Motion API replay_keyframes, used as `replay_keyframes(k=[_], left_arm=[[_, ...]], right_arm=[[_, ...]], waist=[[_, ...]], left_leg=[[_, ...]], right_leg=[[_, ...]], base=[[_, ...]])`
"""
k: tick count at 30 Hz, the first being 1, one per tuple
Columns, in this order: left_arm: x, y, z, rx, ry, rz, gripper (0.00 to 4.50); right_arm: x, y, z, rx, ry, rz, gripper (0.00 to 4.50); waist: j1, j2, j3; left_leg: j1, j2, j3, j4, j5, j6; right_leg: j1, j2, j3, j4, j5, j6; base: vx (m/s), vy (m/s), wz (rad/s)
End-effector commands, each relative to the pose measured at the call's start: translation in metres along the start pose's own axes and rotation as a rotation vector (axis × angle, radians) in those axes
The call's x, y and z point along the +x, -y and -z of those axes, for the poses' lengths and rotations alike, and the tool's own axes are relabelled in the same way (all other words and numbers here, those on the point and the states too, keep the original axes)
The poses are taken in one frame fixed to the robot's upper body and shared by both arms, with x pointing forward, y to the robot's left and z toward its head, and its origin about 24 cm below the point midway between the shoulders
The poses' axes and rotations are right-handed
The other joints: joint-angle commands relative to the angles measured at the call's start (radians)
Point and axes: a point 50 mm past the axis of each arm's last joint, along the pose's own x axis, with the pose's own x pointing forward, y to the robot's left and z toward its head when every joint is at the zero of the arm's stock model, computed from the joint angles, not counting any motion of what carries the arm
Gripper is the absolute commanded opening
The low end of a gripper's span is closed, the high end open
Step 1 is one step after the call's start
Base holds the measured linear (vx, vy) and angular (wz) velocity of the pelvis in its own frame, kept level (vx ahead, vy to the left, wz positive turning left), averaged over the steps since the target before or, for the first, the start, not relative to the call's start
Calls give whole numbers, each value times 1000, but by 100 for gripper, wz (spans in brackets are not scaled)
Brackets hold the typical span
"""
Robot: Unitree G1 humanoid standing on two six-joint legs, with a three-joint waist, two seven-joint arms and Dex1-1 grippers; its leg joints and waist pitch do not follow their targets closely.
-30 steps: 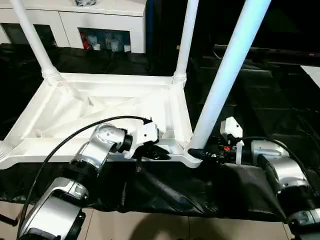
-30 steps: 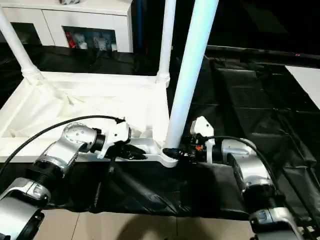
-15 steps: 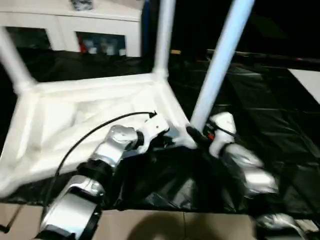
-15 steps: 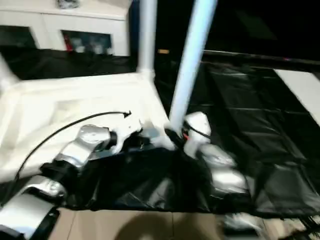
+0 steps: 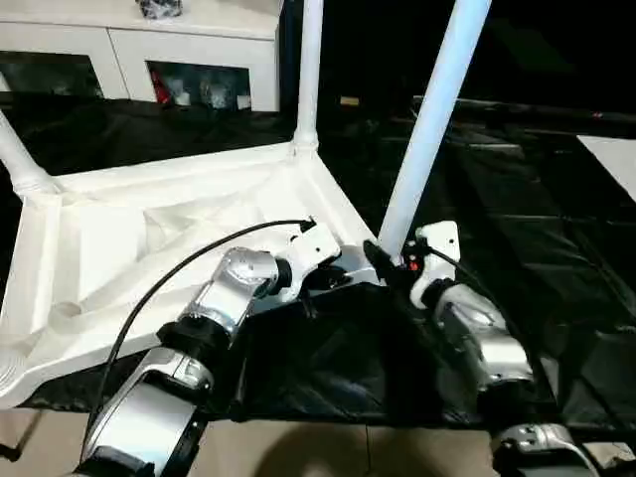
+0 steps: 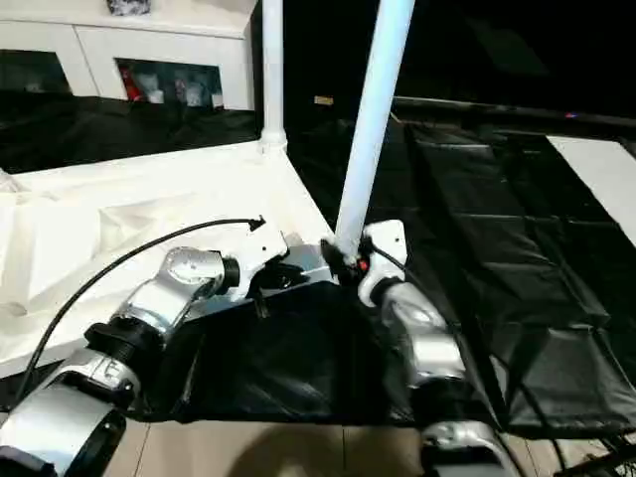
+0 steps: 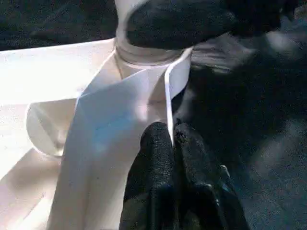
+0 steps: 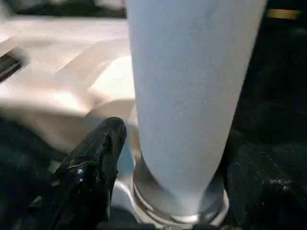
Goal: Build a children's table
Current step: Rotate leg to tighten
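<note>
The children's table (image 5: 149,229) lies upside down on a surface draped in black plastic sheeting (image 5: 517,199), its ribbed underside facing up. At the far left a leg (image 5: 18,159) rises from its corner socket, cut off by the picture's edge. Further right, another leg (image 5: 308,70) stands upright in the far corner socket. Behind the table stands a white cabinet (image 5: 149,50) with dark glass doors.

The left gripper (image 5: 333,281) reaches in over the near rim of the tabletop, next to the near right corner. In the left wrist view its two black fingers (image 7: 158,158) are pressed together, pinching the thin edge of the white rim between their tips.

To the right of it, a third leg (image 5: 427,119) stands in the near right corner socket, leaning slightly rightward toward its top. The right gripper (image 5: 383,266) sits at the base of this leg. In the right wrist view its fingers (image 8: 91,163) straddle the tube at the socket, one on each side; whether they press on it cannot be told.
</note>
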Motion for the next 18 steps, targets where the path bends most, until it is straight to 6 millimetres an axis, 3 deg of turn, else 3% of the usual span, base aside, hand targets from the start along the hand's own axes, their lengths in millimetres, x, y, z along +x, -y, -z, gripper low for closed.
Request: replay_keyframes(k=[1, 6, 11, 18], left_arm=[[8, 14, -6, 33, 66, 121, 0], [-6, 12, -1, 50, 52, 182, 0], [-20, 10, 5, 74, 21, 258, 0], [-28, 10, 8, 86, -3, 310, 0]], right_arm=[[4, -17, 5, -12, -41, -172, 312], [-14, -8, -1, -66, -81, -334, 312], [-26, 0, -12, -76, -125, -484, 279], [-32, -3, -11, -55, -225, -632, 227]], waist=[[6, -2, -46], [10, 0, -46], [22, 1, -45], [28, 1, -47]], left_leg=[[-20, 27, -1, -68, -85, 125], [-15, 31, 0, -66, -73, 152], [-11, 33, 1, -68, -83, 139], [-11, 34, 1, -66, -61, 129]], right_leg=[[60, -60, 59, -69, -101, -248], [60, -61, 59, -63, -58, -280], [60, -60, 60, -63, -76, -284], [60, -62, 59, -60, -63, -287]], base=[[0, 0, 0], [0, 0, 0], [0, 0, 0], [0, 0, 0]])
